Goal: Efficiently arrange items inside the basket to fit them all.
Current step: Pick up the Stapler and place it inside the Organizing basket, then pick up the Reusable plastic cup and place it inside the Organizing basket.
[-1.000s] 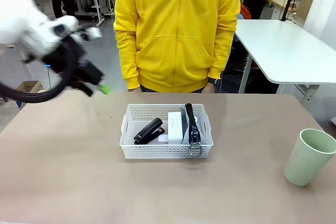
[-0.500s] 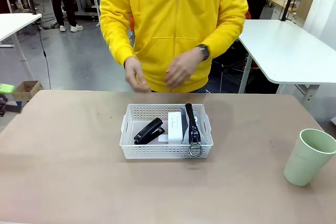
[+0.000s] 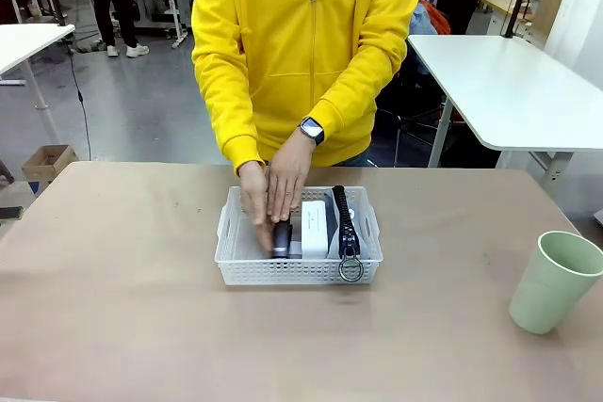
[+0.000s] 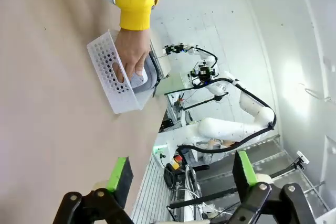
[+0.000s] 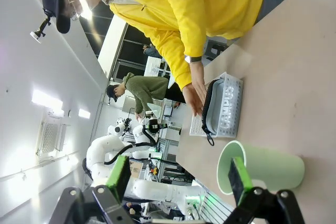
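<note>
Basket point(image 3: 300, 272) at bench point(image 3: 122, 308) centre. Inside, left to right: stapler point(image 3: 281, 242), box point(image 3: 314, 223), pouch point(image 3: 345, 221). Person's hands point(image 3: 285, 185) in basket's left part, on stapler. Cup point(image 3: 552, 281) on bench, well right of basket.

The person's hands point(image 3: 273, 193) covered most of the black stapler point(image 3: 281, 239) in the basket point(image 3: 283, 272), leaving only its near end showing. The picture's right edge just clipped the green cup point(image 3: 551, 281). In the left wrist view, a hand point(image 4: 131, 51) hid part of the basket's contents.
</note>
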{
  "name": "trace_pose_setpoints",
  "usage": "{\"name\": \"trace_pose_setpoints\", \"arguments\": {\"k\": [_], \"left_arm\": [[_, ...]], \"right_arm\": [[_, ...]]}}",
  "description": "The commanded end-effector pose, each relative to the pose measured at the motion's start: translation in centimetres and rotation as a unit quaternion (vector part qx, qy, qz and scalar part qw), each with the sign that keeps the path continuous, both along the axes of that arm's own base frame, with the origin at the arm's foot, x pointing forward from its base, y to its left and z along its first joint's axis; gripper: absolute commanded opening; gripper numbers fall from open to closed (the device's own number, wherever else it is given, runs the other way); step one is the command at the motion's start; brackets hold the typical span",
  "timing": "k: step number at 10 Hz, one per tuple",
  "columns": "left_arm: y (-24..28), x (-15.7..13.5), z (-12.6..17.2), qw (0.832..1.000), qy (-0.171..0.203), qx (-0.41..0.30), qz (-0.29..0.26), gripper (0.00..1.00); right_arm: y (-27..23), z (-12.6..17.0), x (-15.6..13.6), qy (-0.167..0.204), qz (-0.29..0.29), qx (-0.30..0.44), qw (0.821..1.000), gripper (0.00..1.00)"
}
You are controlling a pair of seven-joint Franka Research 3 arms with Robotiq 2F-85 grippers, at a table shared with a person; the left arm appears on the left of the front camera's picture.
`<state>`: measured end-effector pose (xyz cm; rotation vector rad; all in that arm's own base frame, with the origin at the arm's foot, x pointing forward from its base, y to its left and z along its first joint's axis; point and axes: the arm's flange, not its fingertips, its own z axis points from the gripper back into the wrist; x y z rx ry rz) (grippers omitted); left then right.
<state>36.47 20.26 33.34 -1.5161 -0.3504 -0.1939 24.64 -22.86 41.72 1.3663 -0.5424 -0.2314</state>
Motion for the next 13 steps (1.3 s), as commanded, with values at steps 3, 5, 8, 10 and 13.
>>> {"name": "trace_pose_setpoints", "arguments": {"k": [3, 5, 8, 10, 13], "left_arm": [[-1.06, -1.21, 2.2, 1.0, -0.002, 0.021, 0.01, 1.0], [-1.06, -1.21, 2.2, 1.0, -0.002, 0.021, 0.01, 1.0], [-1.06, -1.21, 2.2, 1.0, -0.002, 0.021, 0.01, 1.0], [-1.06, -1.21, 2.2, 1.0, -0.002, 0.021, 0.01, 1.0], [-1.06, -1.21, 2.2, 1.0, -0.002, 0.021, 0.01, 1.0]], "right_arm": [[0.03, 0.32, 0.09, -0.006, -0.003, 0.009, 1.0, 1.0], [0.03, 0.32, 0.09, -0.006, -0.003, 0.009, 1.0, 1.0], [0.03, 0.32, 0.09, -0.006, -0.003, 0.009, 1.0, 1.0], [0.03, 0.32, 0.09, -0.006, -0.003, 0.009, 1.0, 1.0], [0.03, 0.32, 0.09, -0.006, -0.003, 0.009, 1.0, 1.0]]}}
